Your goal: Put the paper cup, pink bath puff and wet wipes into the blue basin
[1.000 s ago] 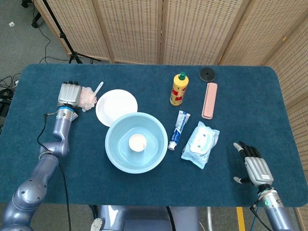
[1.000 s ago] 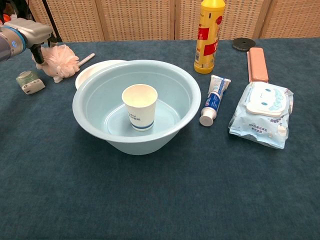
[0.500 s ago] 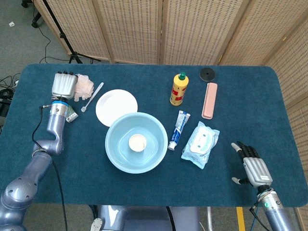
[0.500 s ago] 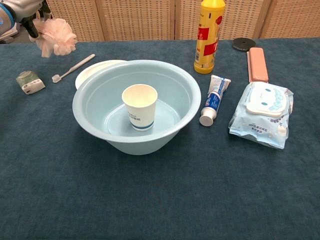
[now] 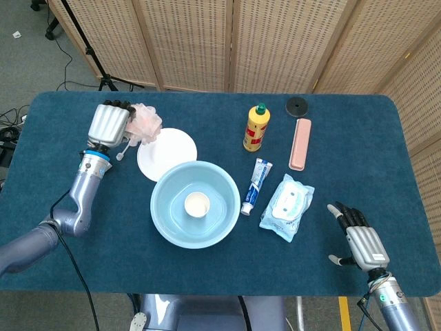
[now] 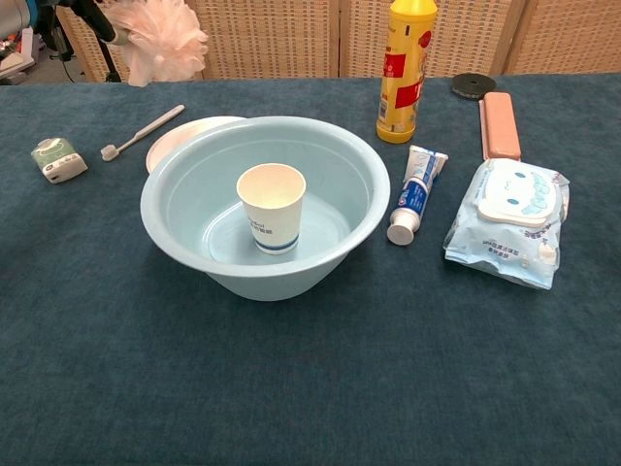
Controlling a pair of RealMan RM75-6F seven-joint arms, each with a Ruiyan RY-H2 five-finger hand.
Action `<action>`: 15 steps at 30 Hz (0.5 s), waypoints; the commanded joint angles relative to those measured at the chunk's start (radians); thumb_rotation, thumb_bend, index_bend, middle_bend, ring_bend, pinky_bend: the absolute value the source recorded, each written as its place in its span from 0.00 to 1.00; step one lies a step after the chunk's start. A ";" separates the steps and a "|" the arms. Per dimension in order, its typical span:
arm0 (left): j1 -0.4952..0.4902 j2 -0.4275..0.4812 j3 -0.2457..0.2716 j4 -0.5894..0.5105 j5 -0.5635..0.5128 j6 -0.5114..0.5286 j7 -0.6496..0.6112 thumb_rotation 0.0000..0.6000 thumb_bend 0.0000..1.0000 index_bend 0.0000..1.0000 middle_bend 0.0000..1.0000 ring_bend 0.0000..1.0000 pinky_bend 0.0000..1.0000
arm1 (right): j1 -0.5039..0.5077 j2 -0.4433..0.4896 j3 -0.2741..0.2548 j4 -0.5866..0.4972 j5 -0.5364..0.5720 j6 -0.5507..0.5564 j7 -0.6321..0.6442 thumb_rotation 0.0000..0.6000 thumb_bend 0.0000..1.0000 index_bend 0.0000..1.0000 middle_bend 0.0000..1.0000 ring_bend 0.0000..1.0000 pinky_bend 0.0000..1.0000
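Basin (image 6: pixel 184 238), blue, nearest the robot at mid-table; paper cup (image 6: pixel 271 207) upright on its floor, one of three items thus already delivered. Right hand (image 5: pixel 359 236) at the near right corner of the table (image 5: pixel 227 276), fingers spread, holding nothing, well apart from all objects; apparently parked until the wipes' turn. Wet wipes (image 6: pixel 507 218) flat on the cloth to the right of the basin, lid up, untouched, on the side best reached by that idle hand. Toothpaste tube (image 6: pixel 413 194) between basin and wipes, just beside both. White plate (image 5: pixel 176 146) touching the basin's far-left rim. Toothbrush (image 6: pixel 144 131) and small green packet (image 6: pixel 56 158) on the left, outside the task. Pink bath puff (image 5: pixel 145 121) clear of the table, raised above the plate's far-left edge, gripped from the side by the left hand (image 5: pixel 110 124), fingers closed on it; lifted high presumably to clear the basin wall on the way across. Yellow bottle (image 5: pixel 256 128), pink case (image 5: pixel 300 143) and black disc (image 5: pixel 296 106) farthest back, plain bystanders.
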 commanded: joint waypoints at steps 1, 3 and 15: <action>0.069 0.174 0.005 -0.397 0.058 0.133 0.131 1.00 0.40 0.80 0.45 0.38 0.40 | 0.001 0.001 -0.001 -0.002 -0.003 0.000 0.002 1.00 0.05 0.03 0.00 0.00 0.00; 0.079 0.194 0.018 -0.478 0.084 0.149 0.148 1.00 0.40 0.80 0.45 0.38 0.40 | 0.001 0.002 -0.001 -0.005 -0.008 0.002 0.005 1.00 0.05 0.03 0.00 0.00 0.00; 0.126 0.236 0.092 -0.672 0.138 0.172 0.253 1.00 0.36 0.80 0.45 0.37 0.40 | -0.005 0.014 -0.006 -0.016 -0.038 0.023 0.029 1.00 0.05 0.03 0.00 0.00 0.00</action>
